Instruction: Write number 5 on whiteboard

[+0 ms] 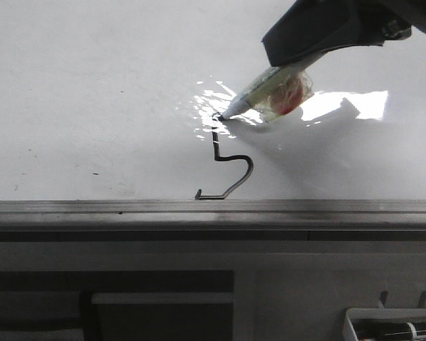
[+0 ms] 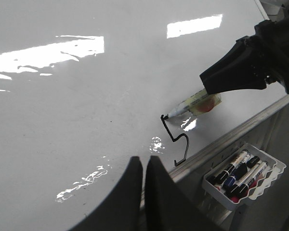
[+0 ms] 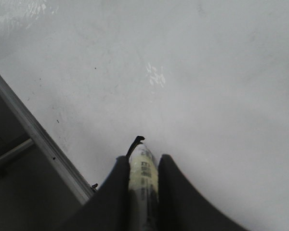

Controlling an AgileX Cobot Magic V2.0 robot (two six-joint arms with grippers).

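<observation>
The glossy whiteboard (image 1: 92, 92) fills the front view, with a grey metal rail (image 1: 213, 207) along its near edge. A thin black line of the number 5 (image 1: 231, 170) is drawn on it: upright stroke, rounded hook, flat tail. My right gripper (image 1: 298, 60) is shut on a marker (image 1: 266, 89), whose tip touches the board at the top of the upright stroke. The marker (image 3: 143, 168) shows between the right fingers, and also in the left wrist view (image 2: 192, 103) above the 5 (image 2: 176, 139). My left gripper (image 2: 144, 161) is shut and empty over the board (image 2: 62, 120).
A white tray (image 2: 245, 175) holding several spare markers hangs below the rail, also seen at the front view's lower right (image 1: 390, 323). Bright light reflections lie on the board around the marker tip (image 1: 213, 106). A few dark specks dot the board.
</observation>
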